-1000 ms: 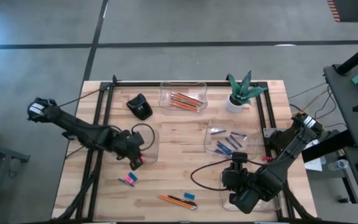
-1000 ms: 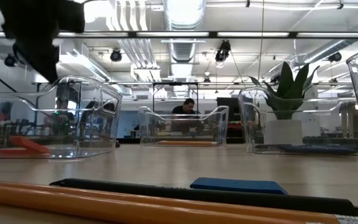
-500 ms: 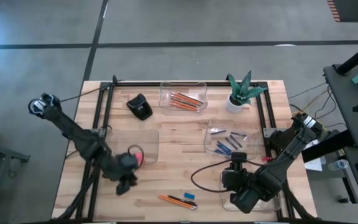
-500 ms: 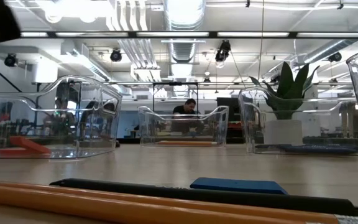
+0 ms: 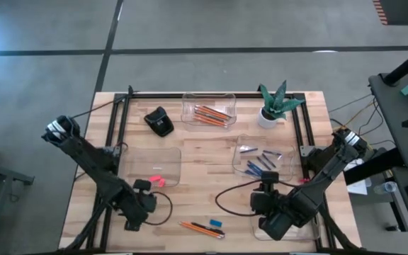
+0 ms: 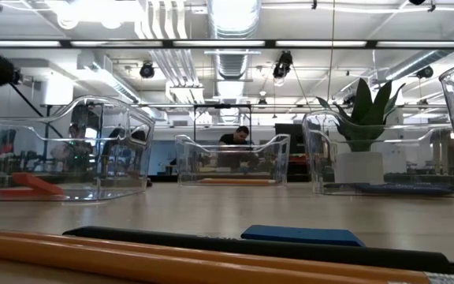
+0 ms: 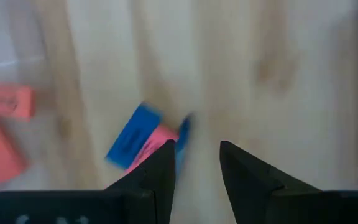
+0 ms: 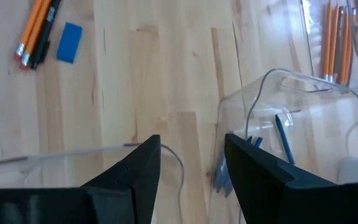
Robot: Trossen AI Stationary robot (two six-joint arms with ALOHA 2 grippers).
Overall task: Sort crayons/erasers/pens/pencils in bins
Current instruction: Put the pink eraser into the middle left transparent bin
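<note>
**Left pincer low at the front-left, right arm parked over the front-right bin**

I have the left pincer (image 5: 134, 212) down near the worktop's (image 5: 204, 152) front edge, towards its left corner. Its wrist view shows the fingers (image 7: 157, 177) parted with nothing between them, directly above a blue and a pink eraser (image 7: 143, 142) lying touching on the bare wood. Two more pink erasers (image 5: 155, 181) sit inside the clear bin (image 5: 147, 166) on the left side, just behind that pincer.

The right pincer (image 5: 266, 205) waits at the front-right, fingers (image 8: 135, 171) spread and empty, over the rim of an empty bin (image 5: 289, 219). The crayons (image 5: 261, 164) lie in the bin toward the right edge; most pencils (image 5: 210, 113) lie in the bin at the back edge.

Along the front edge, between the arms, two pencils, a pen (image 5: 202, 228) and a blue eraser (image 5: 216, 223) lie close together. The centre of the worktop is open wood.
</note>
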